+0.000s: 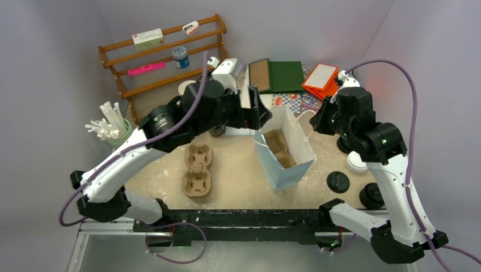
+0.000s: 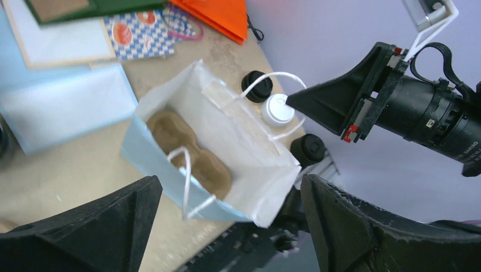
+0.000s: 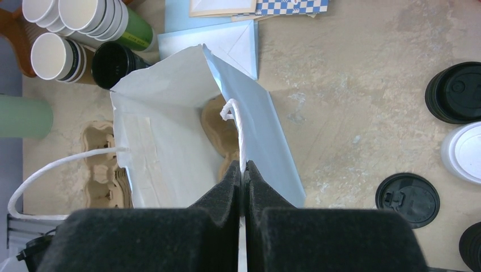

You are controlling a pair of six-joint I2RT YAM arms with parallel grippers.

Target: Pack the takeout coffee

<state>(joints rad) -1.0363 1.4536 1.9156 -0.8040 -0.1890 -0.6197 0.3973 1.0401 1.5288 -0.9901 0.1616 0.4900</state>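
A stack of white lids stands on the table right of the bag, beside my right arm; it also shows in the left wrist view (image 2: 278, 110) and at the right wrist view's edge (image 3: 464, 152). A light blue paper bag (image 1: 288, 167) stands open mid-table with a brown cup carrier (image 1: 279, 146) inside. My right gripper (image 3: 243, 168) is shut on the bag's white string handle (image 3: 237, 122), at the bag's right rim. My left gripper (image 1: 256, 111) hovers open and empty over the bag's far left corner.
A second cup carrier (image 1: 197, 169) lies left of the bag. Black lids (image 1: 338, 181) sit on the right. Stacked lidless cups (image 3: 85, 14) and a cup that looks black inside (image 3: 113, 62) stand behind the bag. Straws (image 1: 108, 126), a wooden shelf (image 1: 164, 54) and flat bags (image 1: 286, 75) line the back.
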